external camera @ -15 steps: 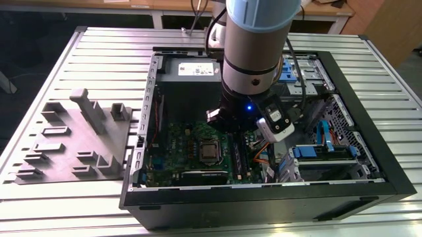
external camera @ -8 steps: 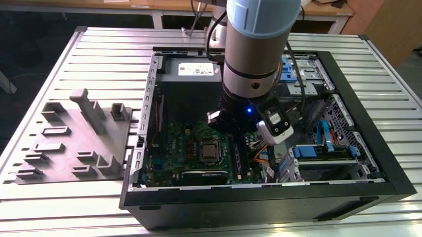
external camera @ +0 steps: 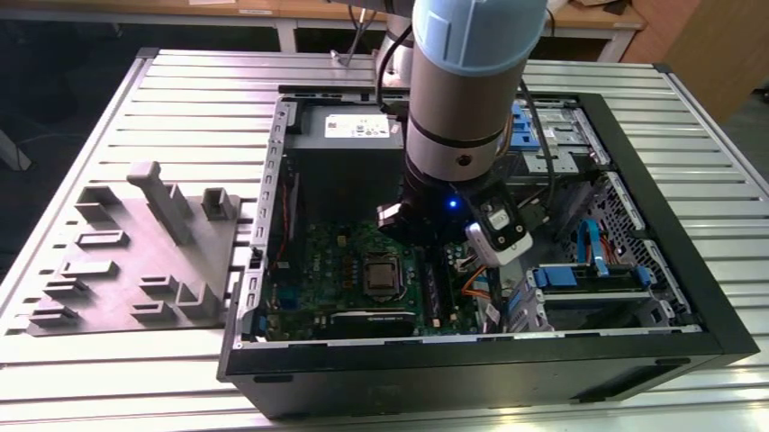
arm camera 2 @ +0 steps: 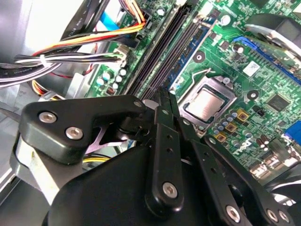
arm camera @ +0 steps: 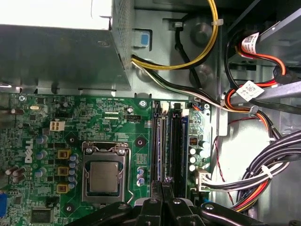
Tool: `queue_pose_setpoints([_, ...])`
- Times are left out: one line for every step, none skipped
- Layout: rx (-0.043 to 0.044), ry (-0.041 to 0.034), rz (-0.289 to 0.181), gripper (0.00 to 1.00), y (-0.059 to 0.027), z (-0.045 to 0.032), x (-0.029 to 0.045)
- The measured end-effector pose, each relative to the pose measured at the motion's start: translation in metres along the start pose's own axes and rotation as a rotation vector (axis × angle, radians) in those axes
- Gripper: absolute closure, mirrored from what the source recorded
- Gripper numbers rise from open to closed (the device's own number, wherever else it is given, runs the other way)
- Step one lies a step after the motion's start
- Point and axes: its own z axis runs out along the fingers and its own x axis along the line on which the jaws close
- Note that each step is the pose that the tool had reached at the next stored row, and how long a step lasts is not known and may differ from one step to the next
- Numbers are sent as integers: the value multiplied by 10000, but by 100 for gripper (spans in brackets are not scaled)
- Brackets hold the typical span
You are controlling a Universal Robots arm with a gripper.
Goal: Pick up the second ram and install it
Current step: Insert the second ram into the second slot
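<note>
With jaws together, the gripper [arm camera: 162, 184] sits over the second ram [arm camera: 158, 141], which stands edge-on in the slot [arm camera: 158, 110] just beside the CPU [arm camera: 103, 176]; pickup looks done, full seating unconfirmed.

Tool [arm camera 2: 163, 96]: matt black metal. Table [external camera: 180, 81]: ribbed bare aluminium. CPU [arm camera: 103, 176]: dull silver metal.

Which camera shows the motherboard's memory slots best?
The first wrist view: the memory slots lie head-on, nearly full length. The second wrist view shows them slanted, near ends behind the tool. In the exterior view the arm hides their far ends.
</note>
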Motion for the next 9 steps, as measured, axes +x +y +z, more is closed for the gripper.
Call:
queue_pose_setpoints([-2, -1, 0, 89, 0, 1, -5])
queue_pose_setpoints([-3, -1, -1, 89, 0, 2, -14])
queue_pose_setpoints([-2, -1, -1, 89, 0, 2, -18])
queue_pose_setpoints([-2, -1, -1, 89, 0, 2, -18])
queue_pose_setpoints([-1, 0, 0, 89, 0, 3, -18])
queue_pose_setpoints([-3, -1, -4, 89, 0, 6, -18])
queue_pose_setpoints([-5, -2, -9, 89, 0, 14, -18])
queue_pose_setpoints([-3, -2, -11, 89, 0, 21, -18])
queue_pose_setpoints([-1, -2, -13, 89, -1, 21, -18])
